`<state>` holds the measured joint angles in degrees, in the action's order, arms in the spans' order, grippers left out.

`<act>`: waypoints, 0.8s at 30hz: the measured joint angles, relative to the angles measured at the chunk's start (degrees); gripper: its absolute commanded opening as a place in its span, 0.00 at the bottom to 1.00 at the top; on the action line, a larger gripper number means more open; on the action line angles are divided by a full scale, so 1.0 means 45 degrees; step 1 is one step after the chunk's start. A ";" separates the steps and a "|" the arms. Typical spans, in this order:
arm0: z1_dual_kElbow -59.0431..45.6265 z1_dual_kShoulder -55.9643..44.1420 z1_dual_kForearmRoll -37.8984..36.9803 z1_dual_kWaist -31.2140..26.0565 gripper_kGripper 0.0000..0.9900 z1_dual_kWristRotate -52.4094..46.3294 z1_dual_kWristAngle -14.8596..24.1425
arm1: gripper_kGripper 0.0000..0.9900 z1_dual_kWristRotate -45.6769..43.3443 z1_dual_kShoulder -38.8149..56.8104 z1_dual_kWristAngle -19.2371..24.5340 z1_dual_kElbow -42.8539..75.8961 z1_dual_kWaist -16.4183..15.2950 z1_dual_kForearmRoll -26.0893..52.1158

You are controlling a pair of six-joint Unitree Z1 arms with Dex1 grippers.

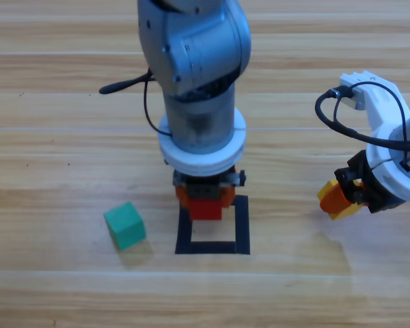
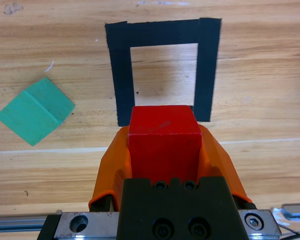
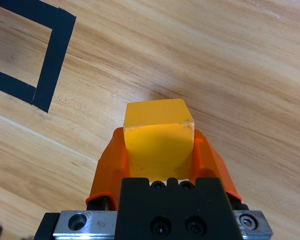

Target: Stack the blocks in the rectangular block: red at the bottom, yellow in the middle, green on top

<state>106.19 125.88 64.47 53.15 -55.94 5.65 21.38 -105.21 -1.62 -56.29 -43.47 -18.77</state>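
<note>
My left gripper (image 1: 205, 205) hangs over the back edge of the black tape square (image 1: 242, 225), shut on the red cube (image 1: 205, 209). In the left wrist view the red cube (image 2: 164, 140) sits between the orange jaws, over the near edge of the tape square (image 2: 119, 70). The green cube (image 1: 125, 225) lies on the table left of the square, also the green cube (image 2: 35, 110) in the left wrist view. My right gripper (image 1: 338, 200) waits at the right edge, shut on the yellow cube (image 3: 157, 137), which shows as a yellow corner (image 1: 328, 191) from above.
The tape square (image 3: 52, 60) shows at the upper left of the right wrist view. A black cable (image 1: 126, 85) loops out from the left arm. Bare wooden table (image 1: 294, 280) surrounds the square.
</note>
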 measured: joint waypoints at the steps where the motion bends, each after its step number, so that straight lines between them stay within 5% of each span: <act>1: -0.0010 0.0050 0.0000 0.0000 0.00 0.0000 0.0001 | 0.00 0.0000 0.0000 0.0000 0.0001 0.0000 0.0000; 24: 0.0005 0.1113 -0.0538 0.0008 0.00 -0.0670 -0.0162 | 0.00 0.0067 0.0000 0.0044 0.0162 0.0000 0.0000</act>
<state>106.21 130.89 62.05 53.19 -58.96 4.92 21.68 -105.20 -1.42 -55.56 -43.47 -18.77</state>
